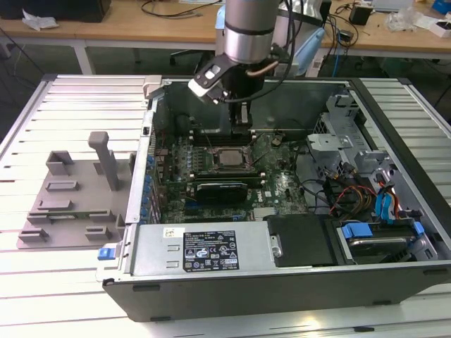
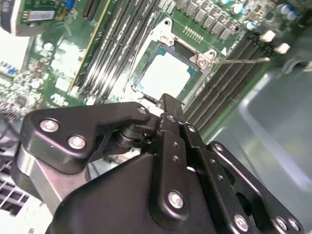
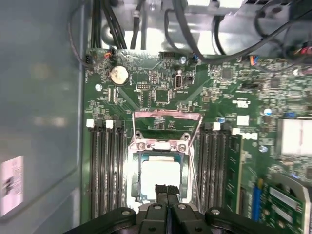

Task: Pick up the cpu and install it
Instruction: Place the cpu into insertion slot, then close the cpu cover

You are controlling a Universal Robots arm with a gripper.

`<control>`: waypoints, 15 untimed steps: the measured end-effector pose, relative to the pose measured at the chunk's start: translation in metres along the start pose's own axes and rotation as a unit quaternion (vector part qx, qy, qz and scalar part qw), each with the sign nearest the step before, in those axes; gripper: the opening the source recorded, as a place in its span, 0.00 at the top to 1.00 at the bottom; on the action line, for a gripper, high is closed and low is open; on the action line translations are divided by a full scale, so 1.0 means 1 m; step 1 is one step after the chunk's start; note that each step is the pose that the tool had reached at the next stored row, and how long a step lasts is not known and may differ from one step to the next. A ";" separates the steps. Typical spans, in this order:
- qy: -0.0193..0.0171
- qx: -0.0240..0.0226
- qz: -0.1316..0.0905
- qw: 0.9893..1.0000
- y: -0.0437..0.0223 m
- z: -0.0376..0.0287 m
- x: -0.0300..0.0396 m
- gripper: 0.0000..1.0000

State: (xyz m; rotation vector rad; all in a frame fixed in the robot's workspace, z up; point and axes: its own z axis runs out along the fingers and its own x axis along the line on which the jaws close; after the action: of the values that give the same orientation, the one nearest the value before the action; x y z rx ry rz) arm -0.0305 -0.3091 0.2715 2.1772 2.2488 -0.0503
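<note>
The small, flat, square cpu point(image 3: 158, 175), silvery-grey with a thin green border, lies seated in the metal-framed socket point(image 3: 146, 146) of the green motherboard point(image 1: 282, 186), which sits inside the open dark-grey metal computer case point(image 1: 211, 282). In the first wrist view the black gripper point(image 3: 166, 189) hangs over 1 edge of the cpu, its 2 fingers point(image 3: 161, 194) pressed together with nothing between them (whether they touch the chip cannot be told). Outside the case, the grey plastic tray point(image 1: 63, 204) with raised blocks rests on the white slatted table point(image 1: 70, 105).
</note>
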 end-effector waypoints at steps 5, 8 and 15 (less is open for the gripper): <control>0.000 0.000 0.000 1.000 -0.0004 -0.0236 -0.0007 0.89; 0.000 0.000 0.000 1.000 -0.0004 -0.0238 -0.0007 0.89; 0.000 0.000 0.000 1.000 -0.0004 -0.0240 -0.0007 0.89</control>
State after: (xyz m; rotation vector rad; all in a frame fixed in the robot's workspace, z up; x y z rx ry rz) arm -0.0305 -0.3091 0.2954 2.1773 2.2489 -0.0503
